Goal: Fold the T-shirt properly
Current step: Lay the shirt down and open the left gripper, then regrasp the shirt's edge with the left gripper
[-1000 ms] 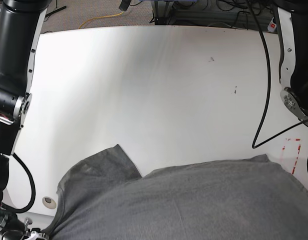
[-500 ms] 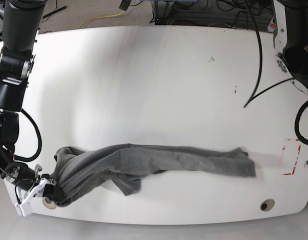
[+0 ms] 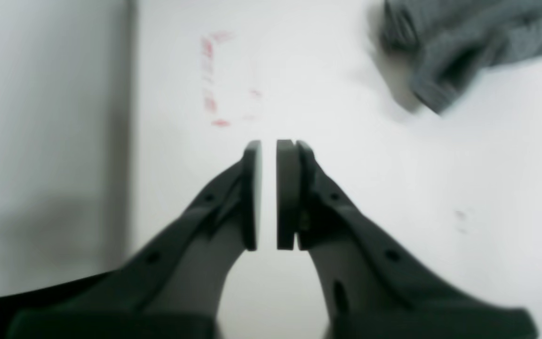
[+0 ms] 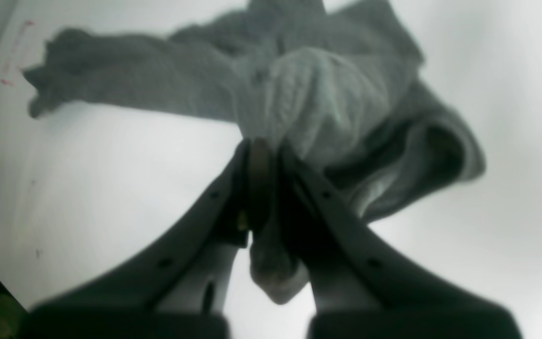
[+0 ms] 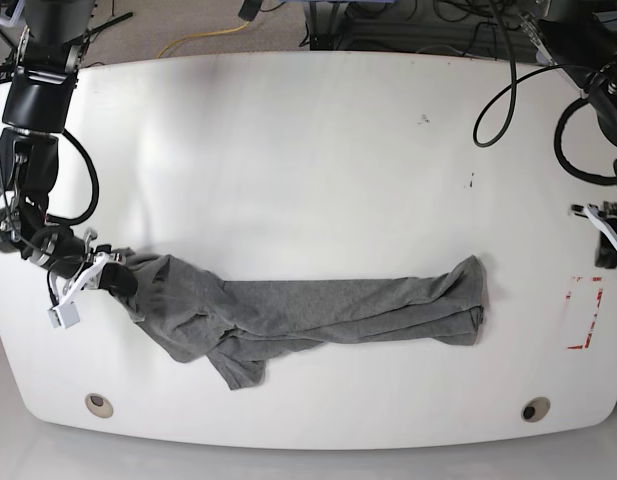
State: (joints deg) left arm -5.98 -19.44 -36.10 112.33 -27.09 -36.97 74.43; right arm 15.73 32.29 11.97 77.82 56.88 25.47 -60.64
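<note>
T-shirt (image 5: pixel 318 315) bunched lengthwise, no print, right hand (image 4: pixel 264 155) clamping it, left hand (image 3: pixel 268 188) slightly parted, empty

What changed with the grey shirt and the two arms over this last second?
The T-shirt, first spread wide close to the camera, was swung down into a long bunched strip across the table. The left claw has come down near the red marks, slightly parted and empty. The right claw stays clamped on one end.
</note>
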